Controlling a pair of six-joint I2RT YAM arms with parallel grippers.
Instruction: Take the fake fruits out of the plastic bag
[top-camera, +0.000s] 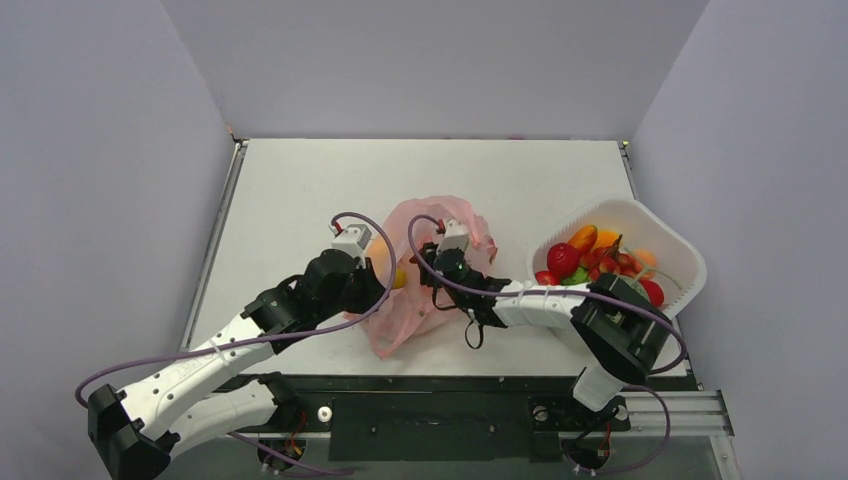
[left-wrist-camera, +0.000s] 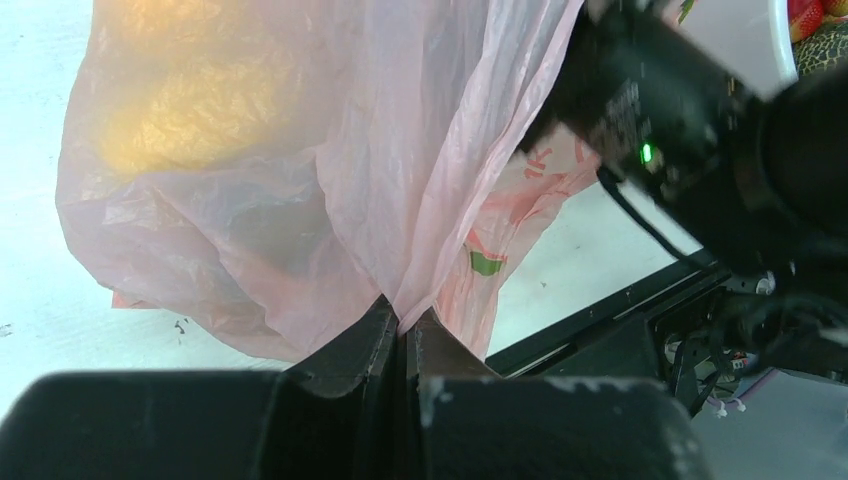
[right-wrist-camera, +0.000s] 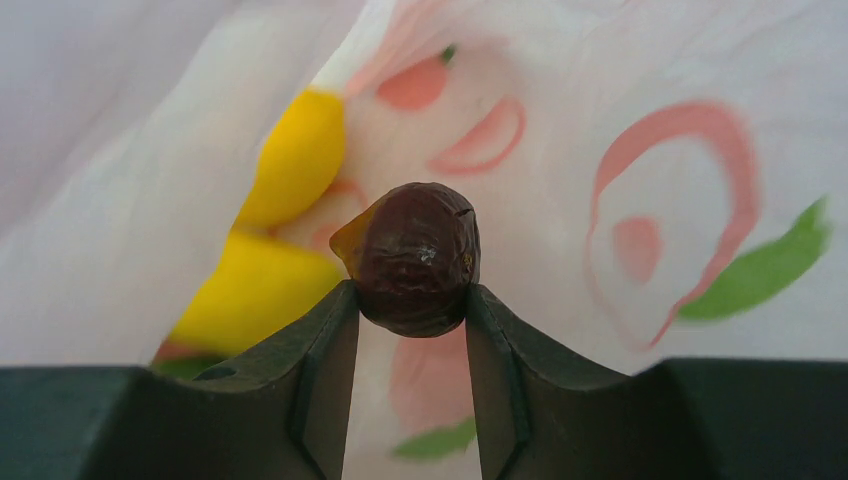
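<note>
Plastic bag (top-camera: 437, 275): translucent pale pink. In the right wrist view its print shows as coral-pink looping outlines with solid green leaf marks. In the left wrist view, a red motif and one green patch show on the film.

Yellow fruit (right-wrist-camera: 290, 160): saturated yellow. Through the film in the left wrist view it reads as a diffuse yellow-orange glow.

Brown fruit (right-wrist-camera: 418, 260): dark glossy brown, with an amber tint at its left edge.

Right end effector (right-wrist-camera: 410, 300) and left end effector (left-wrist-camera: 405, 325): both black.

Basket (top-camera: 672, 243): white. Basket fruits (top-camera: 563, 258): red, orange, some green.

Worktop (top-camera: 300, 190): off-white.

Arms (top-camera: 200, 370): white shells with black joints. Cables (top-camera: 230, 345): purple.
</note>
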